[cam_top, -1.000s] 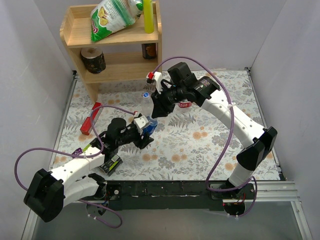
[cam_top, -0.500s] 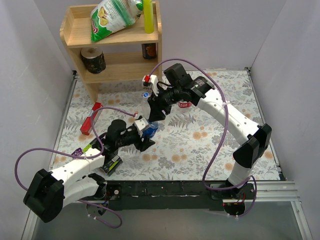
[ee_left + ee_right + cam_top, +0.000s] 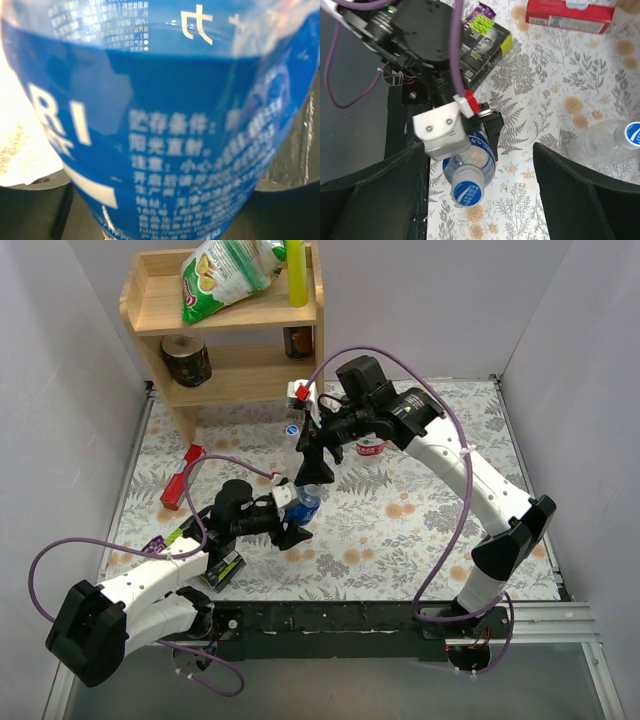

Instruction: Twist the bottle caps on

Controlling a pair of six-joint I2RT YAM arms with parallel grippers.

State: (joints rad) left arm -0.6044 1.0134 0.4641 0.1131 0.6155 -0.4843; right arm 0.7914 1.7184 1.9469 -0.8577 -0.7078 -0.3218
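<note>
Left gripper clamps the blue-labelled bottle upright near the middle of the table.
Its blue-white cap sits on the neck, below the right gripper, whose fingers are spread wide. A second clear bottle stands toward the far edge. Open cloth runs to the right edge.

This looks like a robotics lab test cell rather than a lived-in room: plain white walls box in a table under a floral cloth. Two arms, left and right, are bolted to a black rail and trail a purple cable. A small wooden shelf holds staged props such as a snack bag.
</note>
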